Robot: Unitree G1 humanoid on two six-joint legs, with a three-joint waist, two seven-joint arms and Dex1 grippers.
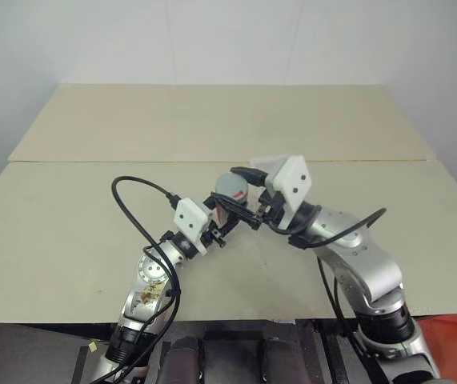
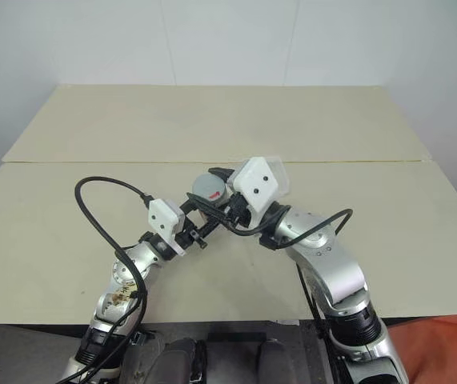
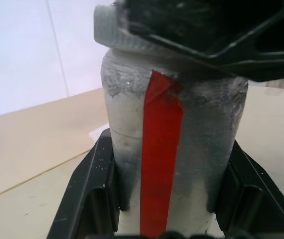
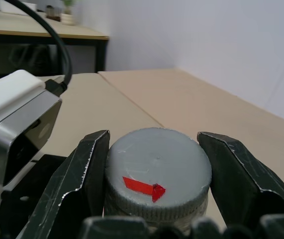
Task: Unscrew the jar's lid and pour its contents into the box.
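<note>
Two hands clamp the capped jar: left hand its body, right hand its lid.

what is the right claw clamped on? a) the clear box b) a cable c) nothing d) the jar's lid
d, the right claw has a finger on each side of the grey lid, while the left claw holds the jar body.
</note>
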